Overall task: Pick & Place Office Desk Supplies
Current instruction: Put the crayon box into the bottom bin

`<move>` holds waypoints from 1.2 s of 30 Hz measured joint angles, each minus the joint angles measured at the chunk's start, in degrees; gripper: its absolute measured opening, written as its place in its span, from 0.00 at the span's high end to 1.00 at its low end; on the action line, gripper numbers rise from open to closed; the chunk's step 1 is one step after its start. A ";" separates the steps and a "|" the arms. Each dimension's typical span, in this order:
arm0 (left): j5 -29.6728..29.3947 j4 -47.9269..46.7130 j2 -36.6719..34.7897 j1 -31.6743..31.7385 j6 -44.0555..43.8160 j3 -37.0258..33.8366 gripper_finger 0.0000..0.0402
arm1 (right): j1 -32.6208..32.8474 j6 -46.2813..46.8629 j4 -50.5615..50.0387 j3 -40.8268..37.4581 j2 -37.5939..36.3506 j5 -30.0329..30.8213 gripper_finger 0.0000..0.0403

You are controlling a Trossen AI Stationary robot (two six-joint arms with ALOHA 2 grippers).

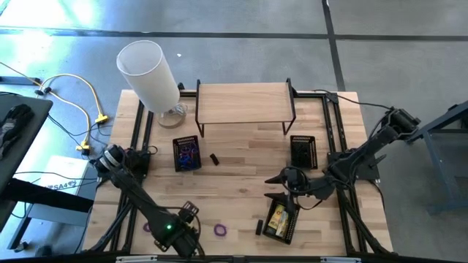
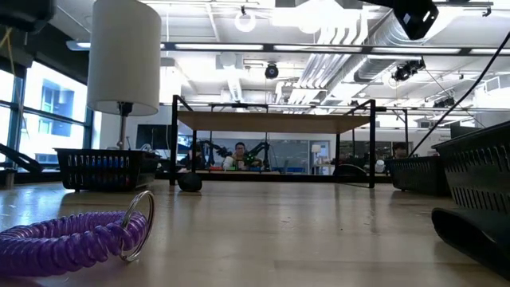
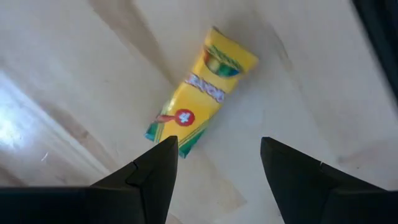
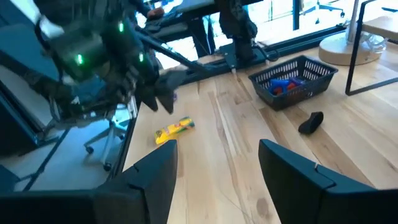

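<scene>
1. A small yellow crayon pack (image 3: 200,93) lay flat on the bare wood near the table's (image 1: 241,183) front edge, on the left arm's side, angled across the grain; the right wrist view showed it too (image 4: 175,130), just beside the left arm's tip.
2. The left gripper (image 3: 217,155) hung directly above the pack, fingers spread apart and holding nothing; one fingertip (image 3: 163,157) overlapped the pack's lower end in that view, the other stood clear of it.
3. To do the pick well, I judged the wrist should turn so the fingers cross the pack's narrow width, centre over its middle, then descend to the wood before closing.
4. A purple coil band (image 1: 220,230) lay close by on the front edge, and a small black block (image 1: 214,158) sat mid-table near the mesh tray (image 1: 186,153) of blue and red items.
5. The right gripper (image 1: 281,186) waited open and empty above the tray (image 1: 282,221) holding yellow pieces.
6. From above, the left arm hid the pack entirely; its height over the pack could not be judged.
</scene>
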 joint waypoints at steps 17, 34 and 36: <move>-1.26 1.72 0.00 0.20 9.99 -4.67 0.45 | -2.22 4.24 2.00 0.00 0.00 -0.02 0.47; -3.36 0.01 0.07 0.72 9.50 -4.68 0.45 | -3.07 4.05 1.56 0.00 0.00 -0.44 0.47; -2.08 0.35 0.07 0.75 9.92 -4.69 0.45 | -3.07 4.03 1.33 0.00 0.00 -0.44 0.47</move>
